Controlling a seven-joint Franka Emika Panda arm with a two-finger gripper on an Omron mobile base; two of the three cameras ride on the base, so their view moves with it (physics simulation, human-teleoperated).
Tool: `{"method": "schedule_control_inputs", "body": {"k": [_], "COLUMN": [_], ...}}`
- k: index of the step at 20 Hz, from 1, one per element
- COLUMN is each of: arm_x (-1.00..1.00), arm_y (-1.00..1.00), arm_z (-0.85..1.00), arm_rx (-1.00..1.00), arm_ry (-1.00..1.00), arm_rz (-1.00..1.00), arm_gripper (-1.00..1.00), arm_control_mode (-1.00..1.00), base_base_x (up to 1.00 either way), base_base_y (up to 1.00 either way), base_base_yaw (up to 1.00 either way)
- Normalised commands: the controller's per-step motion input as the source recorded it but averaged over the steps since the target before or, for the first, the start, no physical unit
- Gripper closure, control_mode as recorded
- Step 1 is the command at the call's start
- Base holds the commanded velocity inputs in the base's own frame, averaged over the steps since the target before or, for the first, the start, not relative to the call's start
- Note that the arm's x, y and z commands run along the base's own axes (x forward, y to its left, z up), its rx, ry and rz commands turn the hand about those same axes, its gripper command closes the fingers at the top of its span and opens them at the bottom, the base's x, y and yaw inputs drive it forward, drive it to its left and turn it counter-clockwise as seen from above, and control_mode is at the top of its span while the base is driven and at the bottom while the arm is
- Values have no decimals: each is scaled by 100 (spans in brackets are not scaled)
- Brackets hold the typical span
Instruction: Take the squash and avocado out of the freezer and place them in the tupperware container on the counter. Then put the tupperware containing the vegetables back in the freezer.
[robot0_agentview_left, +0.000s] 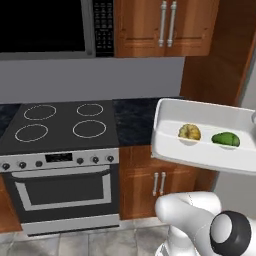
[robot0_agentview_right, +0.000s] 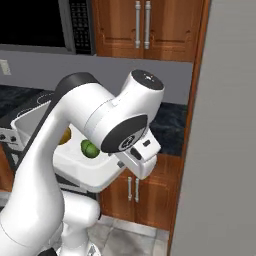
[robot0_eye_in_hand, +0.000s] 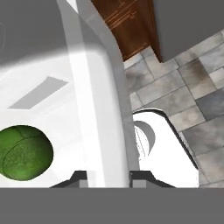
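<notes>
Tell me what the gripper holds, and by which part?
The gripper holds the tupperware container by its rim, one finger on each side of the wall.

Nothing readable anywhere, honestly. The microwave's keypad (robot0_agentview_left: 103, 26) was just a blur of pale dots, and the stove's knob panel (robot0_agentview_left: 58, 159) had no legible markings.

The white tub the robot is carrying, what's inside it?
Inside the tupperware container sit the yellow squash and the green avocado, side by side, apart. The hand pinches the container's rim. In the right base view the arm covers most of the squash.
</notes>
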Motion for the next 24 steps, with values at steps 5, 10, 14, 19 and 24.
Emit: {"method": "schedule_control_inputs", "body": {"k": [5,10,14,19,24], "arm_x": [0,0,0,0,0], "arm_y": [0,0,0,0,0], "arm_z": [0,0,0,0,0], "arm_rx": [0,0,0,0,0], "arm_ry": [0,0,0,0,0], "arm_rz": [0,0,0,0,0], "arm_gripper": [100,100,100,100,100], "arm_control_mode": [100,100,100,100,100], "base_base_x": [11,3,0,2,1], "base_base_y": [-100,-98,-90,-72,-75], "base_base_yaw": [0,0,0,0,0]}}
